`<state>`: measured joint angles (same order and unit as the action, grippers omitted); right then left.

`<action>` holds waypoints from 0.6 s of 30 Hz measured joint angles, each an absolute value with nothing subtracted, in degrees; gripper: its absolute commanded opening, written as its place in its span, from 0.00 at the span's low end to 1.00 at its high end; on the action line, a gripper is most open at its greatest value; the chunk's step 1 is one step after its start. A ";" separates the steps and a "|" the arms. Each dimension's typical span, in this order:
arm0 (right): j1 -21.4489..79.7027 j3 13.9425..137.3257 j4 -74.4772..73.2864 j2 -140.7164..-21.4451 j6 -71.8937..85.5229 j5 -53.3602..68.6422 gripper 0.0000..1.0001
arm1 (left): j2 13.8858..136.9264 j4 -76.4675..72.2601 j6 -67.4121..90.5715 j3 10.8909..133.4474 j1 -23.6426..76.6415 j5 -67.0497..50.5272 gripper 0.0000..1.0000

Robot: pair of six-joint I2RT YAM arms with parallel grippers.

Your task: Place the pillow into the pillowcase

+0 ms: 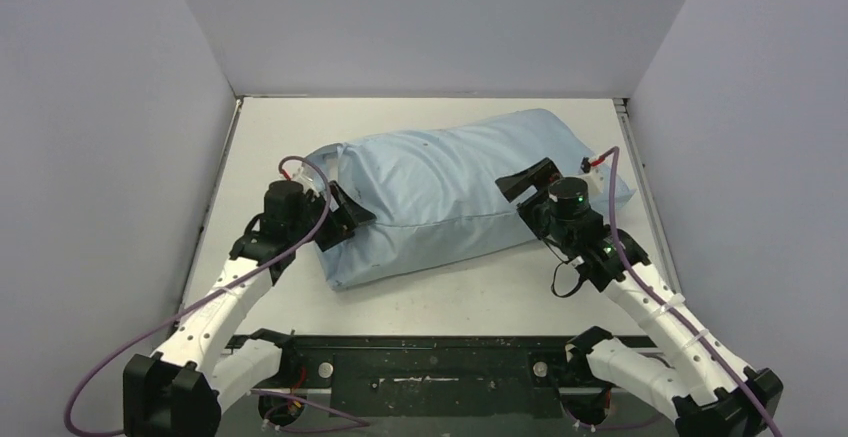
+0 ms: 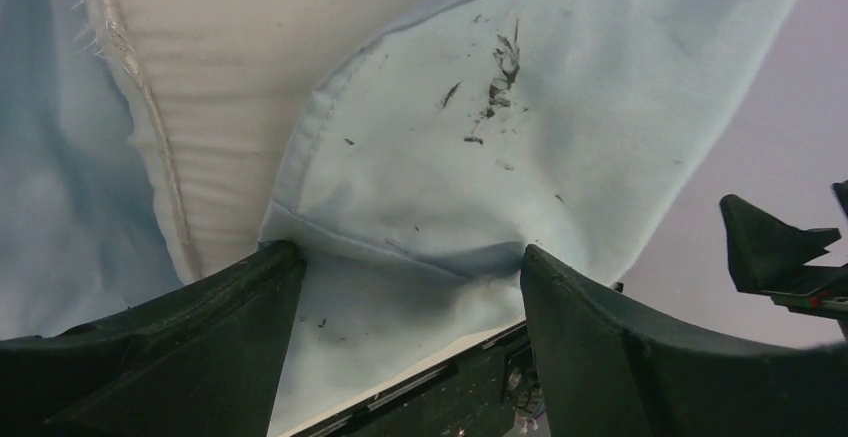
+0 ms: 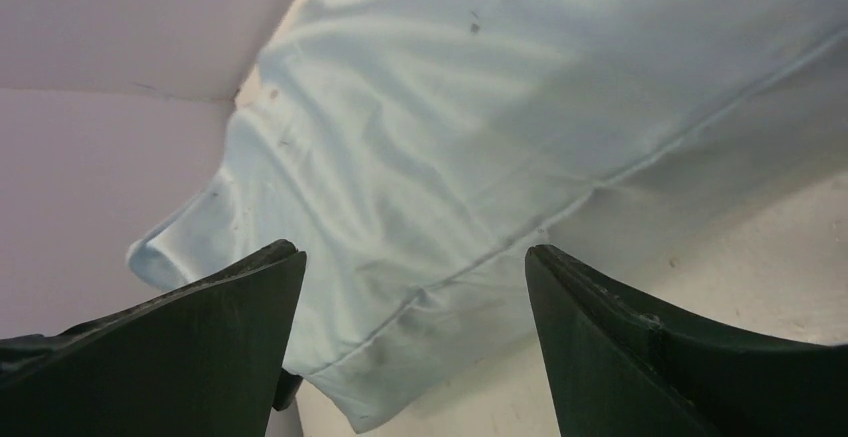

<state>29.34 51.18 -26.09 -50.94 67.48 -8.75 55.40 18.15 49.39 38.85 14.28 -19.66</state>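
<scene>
The light-blue pillowcase [image 1: 450, 192] lies plump and slanted across the middle of the table. The off-white pillow [image 2: 220, 77] is inside it and shows only in the left wrist view, at the case's open left end. My left gripper [image 1: 350, 215] is at that open end with its jaws wide apart, and the case's hem [image 2: 400, 237] is bunched between the fingertips. My left gripper [image 2: 410, 252] grips nothing. My right gripper [image 1: 525, 197] is open and hovers over the case's right part. In its wrist view the right gripper [image 3: 412, 252] is above the case's seam and corner [image 3: 400, 337].
Grey walls close in the table [image 1: 280, 127] on the left, back and right. A black rail [image 1: 430, 367] runs along the near edge between the arm bases. One finger of the right gripper shows at the right of the left wrist view [image 2: 770, 247].
</scene>
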 measured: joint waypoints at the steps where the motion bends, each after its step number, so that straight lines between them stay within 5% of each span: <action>1: 29.41 49.50 -26.24 -51.35 69.01 -8.03 0.84 | 56.25 17.78 49.63 38.54 15.25 -18.94 0.76; 3: 29.41 45.89 -26.17 -52.16 71.37 -7.01 0.84 | 57.65 16.64 50.52 37.54 16.88 -17.58 0.58; 7: 29.19 39.31 -22.85 -54.33 73.89 -5.06 0.81 | 58.92 15.51 51.59 36.25 18.37 -15.92 0.00; 10: 28.88 38.37 -19.70 -58.17 74.96 -4.01 0.71 | 58.85 18.37 50.33 37.63 19.05 -13.47 0.00; 15: 28.62 38.06 -14.44 -63.48 76.14 -2.33 0.20 | 53.10 25.43 50.00 39.51 20.25 -9.87 0.00; 18: 28.51 35.33 -12.03 -61.89 77.01 -1.67 0.01 | 46.68 27.73 51.18 37.65 20.97 -10.72 0.00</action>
